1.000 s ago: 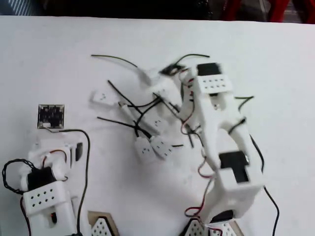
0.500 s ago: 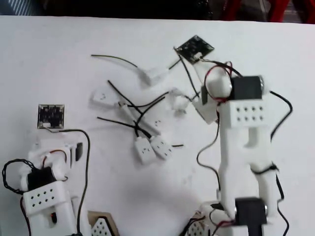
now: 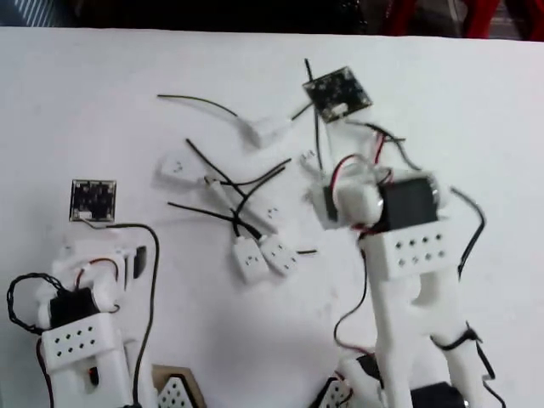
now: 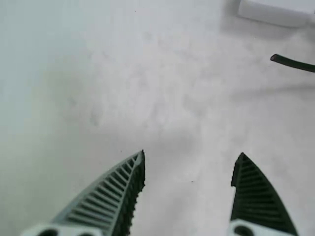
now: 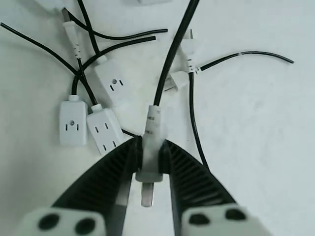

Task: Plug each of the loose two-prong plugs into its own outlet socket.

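My right gripper (image 5: 150,147) is shut on a white two-prong plug (image 5: 153,123), held above the table with its black cord running away over the pile. Below and beside it lie two white sockets side by side (image 5: 72,126) (image 5: 106,129), a third socket (image 5: 114,81) and another loose plug (image 5: 189,54). From above, the right gripper (image 3: 321,191) hangs just right of the tangle, where the paired sockets (image 3: 248,257) (image 3: 279,253) lie. My left gripper (image 4: 191,155) is open over bare table at the near left (image 3: 115,246).
More white plugs and sockets with short black cords lie spread over the middle of the table, one socket (image 3: 176,167) at the left and one plug (image 3: 263,130) at the back. A white block's corner (image 4: 275,10) and a cord end (image 4: 290,63) lie ahead of the left gripper.
The right arm has drawn back from the pile toward the right and near side, turning its wrist, with a plug in its fingers. The left arm has barely shifted.
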Robot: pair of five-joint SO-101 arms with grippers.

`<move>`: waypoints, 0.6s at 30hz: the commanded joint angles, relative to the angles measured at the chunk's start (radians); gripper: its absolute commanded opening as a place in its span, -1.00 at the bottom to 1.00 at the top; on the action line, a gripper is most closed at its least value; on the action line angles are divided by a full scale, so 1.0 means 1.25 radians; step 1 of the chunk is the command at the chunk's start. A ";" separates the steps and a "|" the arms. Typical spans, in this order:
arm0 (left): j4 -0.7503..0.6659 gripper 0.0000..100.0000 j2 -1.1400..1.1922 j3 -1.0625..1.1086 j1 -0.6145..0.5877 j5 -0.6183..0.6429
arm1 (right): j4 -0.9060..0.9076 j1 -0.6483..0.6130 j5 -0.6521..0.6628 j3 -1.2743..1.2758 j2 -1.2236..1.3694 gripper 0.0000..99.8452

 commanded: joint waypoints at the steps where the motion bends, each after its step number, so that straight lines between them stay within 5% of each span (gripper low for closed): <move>1: -0.016 -0.43 -0.014 -0.002 0.009 0.001 | -0.123 -0.056 -0.056 0.123 -0.098 -0.97; 10: -0.025 -0.43 -0.014 -0.004 0.009 0.004 | -0.440 -0.177 -0.160 0.449 -0.278 -0.97; 18: -0.176 -0.43 -0.015 -0.011 0.056 0.006 | -0.687 -0.306 -0.237 0.644 -0.337 -0.97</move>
